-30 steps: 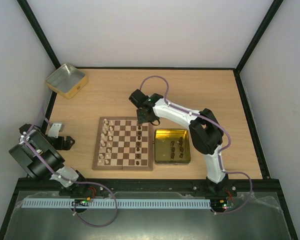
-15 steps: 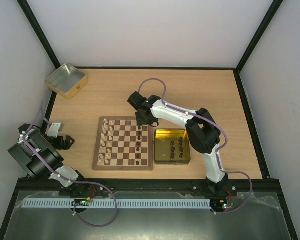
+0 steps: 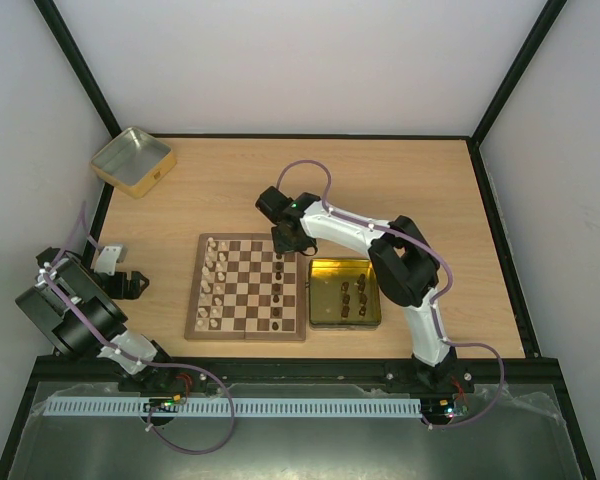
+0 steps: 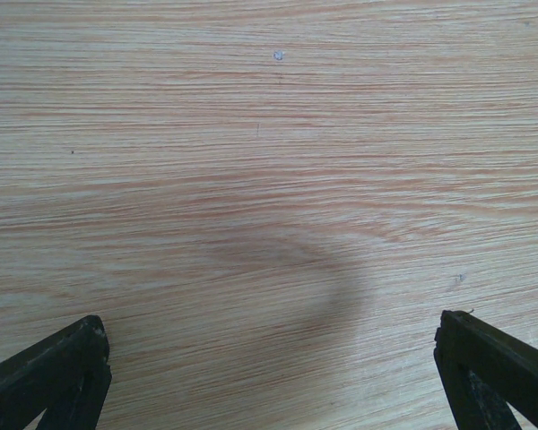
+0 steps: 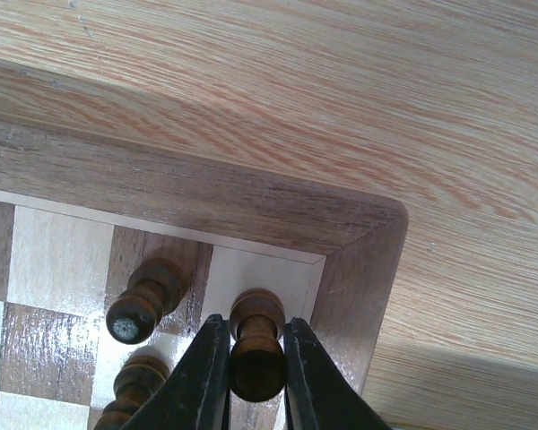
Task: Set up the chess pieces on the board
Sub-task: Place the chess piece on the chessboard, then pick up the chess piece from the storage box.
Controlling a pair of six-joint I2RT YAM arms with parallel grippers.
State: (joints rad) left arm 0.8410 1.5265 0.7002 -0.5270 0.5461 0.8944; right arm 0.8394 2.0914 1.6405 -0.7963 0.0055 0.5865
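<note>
The board [image 3: 246, 290] lies mid-table, cream pieces [image 3: 213, 285] along its left side, dark pieces [image 3: 279, 290] in a column near its right side. My right gripper [image 3: 287, 240] is at the board's far right corner, part open around a dark brown piece [image 5: 256, 348] that stands on the pale corner square [image 5: 278, 273] inside the rim [image 5: 197, 193]. Another dark piece [image 5: 143, 302] stands on the square to its left. My left gripper [image 3: 120, 272] is open and empty over bare table left of the board; only its fingertips [image 4: 58, 376] show in the left wrist view.
A yellow-gold tin [image 3: 345, 293] with several dark pieces stands right of the board. A pale gold square tin [image 3: 131, 160] sits at the far left corner. Black frame rails edge the table.
My right gripper has lowered slightly at the board's far right corner, with the dark piece between its fingers. The left arm has not moved.
</note>
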